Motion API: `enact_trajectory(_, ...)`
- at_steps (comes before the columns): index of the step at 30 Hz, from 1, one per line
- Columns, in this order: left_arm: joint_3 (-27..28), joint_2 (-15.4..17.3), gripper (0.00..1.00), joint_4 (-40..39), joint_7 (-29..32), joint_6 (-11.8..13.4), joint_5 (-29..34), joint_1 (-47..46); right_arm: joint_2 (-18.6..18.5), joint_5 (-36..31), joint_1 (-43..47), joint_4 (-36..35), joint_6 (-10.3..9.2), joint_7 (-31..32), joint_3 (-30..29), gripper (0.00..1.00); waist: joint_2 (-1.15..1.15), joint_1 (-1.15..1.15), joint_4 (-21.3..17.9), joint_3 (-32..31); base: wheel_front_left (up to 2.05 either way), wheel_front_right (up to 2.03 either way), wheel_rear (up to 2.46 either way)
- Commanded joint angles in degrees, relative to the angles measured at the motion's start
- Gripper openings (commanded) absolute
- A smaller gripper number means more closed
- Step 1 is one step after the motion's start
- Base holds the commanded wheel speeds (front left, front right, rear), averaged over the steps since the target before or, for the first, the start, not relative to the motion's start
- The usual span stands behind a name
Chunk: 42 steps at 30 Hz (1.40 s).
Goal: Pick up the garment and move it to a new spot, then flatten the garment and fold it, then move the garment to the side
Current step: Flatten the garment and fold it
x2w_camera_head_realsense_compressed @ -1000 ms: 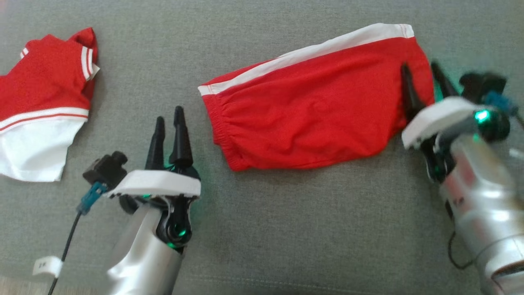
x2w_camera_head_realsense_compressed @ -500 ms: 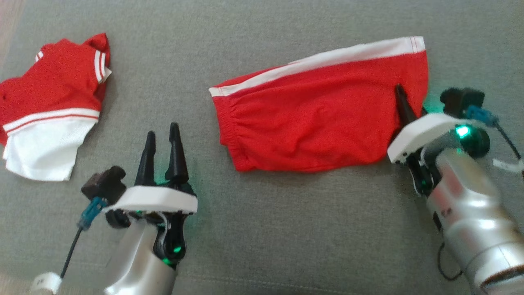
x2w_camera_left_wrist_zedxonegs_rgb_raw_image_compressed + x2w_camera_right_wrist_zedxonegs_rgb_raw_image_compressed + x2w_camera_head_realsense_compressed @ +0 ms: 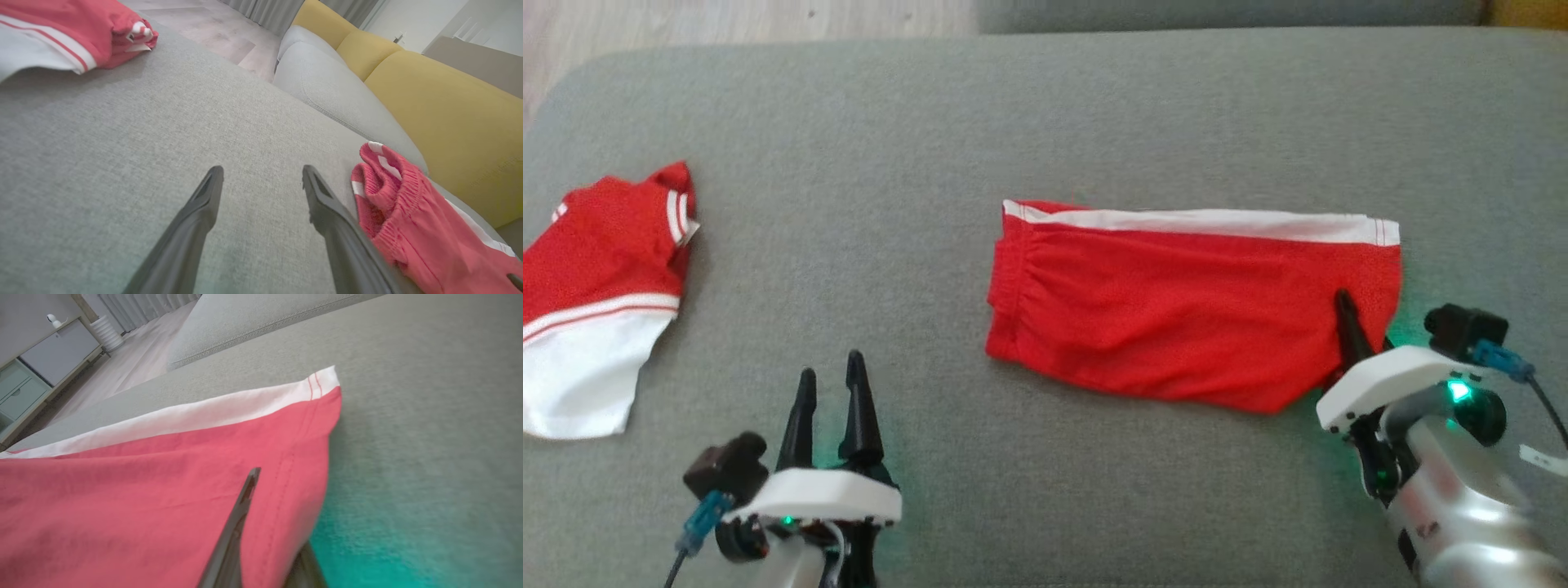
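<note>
right gripper (image 3: 1356, 327) jaws clamped on the right hem of the red shorts (image 3: 1176, 318), mid-right on the grey cushion (image 3: 931, 163), left gripper (image 3: 830, 369) jaws spread over bare fabric near-left, second garment (image 3: 596, 286) at left edge; left wrist view adds a yellow sofa back (image 3: 429, 94) beyond the far edge.

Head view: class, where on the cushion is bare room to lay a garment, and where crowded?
Free: the wide strip between the red-and-white shirt and the red shorts; the far cushion beyond both. Crowded: the shorts' right end, pinched in the right jaws.

Red-white shirt (image 3: 596, 269) on grey cushion (image 3: 1013, 114)
</note>
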Motion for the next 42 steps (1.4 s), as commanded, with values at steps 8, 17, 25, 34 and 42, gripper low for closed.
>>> enact_trajectory(8,-0.03,0.82,1.0,-1.16,-0.29,0.17,-0.64,-0.53,0.51,-2.68,-1.28,-8.8,0.21,-0.69,-0.03,0.0,0.0,0.01,0.38,0.02,0.0,0.0,0.0)
enact_trajectory(17,-2.03,0.82,1.0,-0.58,-0.29,0.61,-1.27,-0.35,5.72,-1.57,-3.49,-18.43,0.21,1.23,14.8,0.0,0.0,0.01,5.53,-0.11,0.0,0.0,0.0)
enact_trajectory(25,-2.87,0.82,1.0,-0.61,-0.29,1.01,-0.56,-1.12,7.21,3.45,-4.55,-19.28,0.21,1.86,23.83,1.0,0.0,0.01,9.08,0.27,0.0,0.0,0.0)
enact_trajectory(34,0.85,0.82,1.0,-1.82,-0.29,1.85,3.82,-1.23,7.23,5.22,-3.38,-23.53,0.21,-0.48,28.34,1.0,0.0,0.01,4.59,-0.66,0.0,0.0,0.0)
enact_trajectory(42,4.19,0.82,1.0,-3.73,-0.29,3.07,12.32,-0.45,6.05,-6.92,2.79,-24.92,0.21,-0.68,9.51,1.0,0.0,0.01,0.28,-1.8,0.0,0.0,0.0)
